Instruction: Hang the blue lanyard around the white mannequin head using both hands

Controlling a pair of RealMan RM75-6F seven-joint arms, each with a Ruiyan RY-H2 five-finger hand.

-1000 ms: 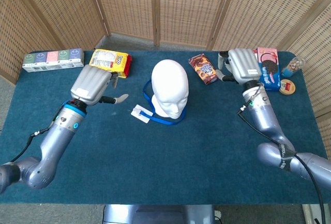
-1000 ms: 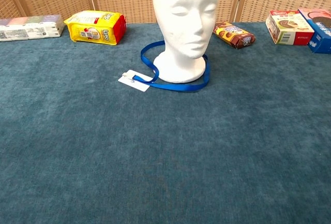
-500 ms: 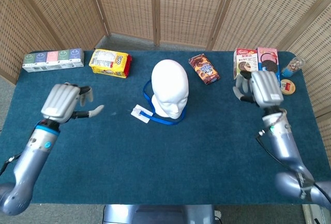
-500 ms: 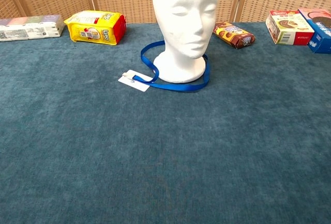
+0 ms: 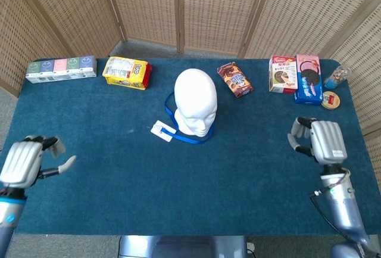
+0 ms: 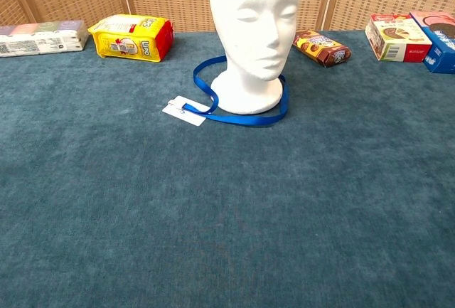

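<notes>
The white mannequin head point(image 5: 195, 101) point(image 6: 254, 34) stands upright in the middle of the blue table. The blue lanyard point(image 5: 186, 136) point(image 6: 245, 117) lies looped around its base, flat on the cloth, with its white card point(image 5: 162, 131) point(image 6: 184, 110) resting to the left front. My left hand point(image 5: 27, 161) is at the near left edge, fingers half curled, holding nothing. Over at the near right edge is my right hand point(image 5: 320, 141), also holding nothing, fingers loosely apart. Both hands are far from the lanyard and appear only in the head view.
A yellow snack pack point(image 5: 125, 71) point(image 6: 132, 37) and a row of small cartons point(image 5: 61, 69) lie at the back left. A brown cookie pack point(image 5: 234, 79) point(image 6: 321, 47) and several snack boxes point(image 5: 296, 74) point(image 6: 397, 36) lie at the back right. Wicker screens stand behind.
Both hands have drawn back from beside the mannequin head toward the near corners of the table. The lanyard and head have stayed in place.
</notes>
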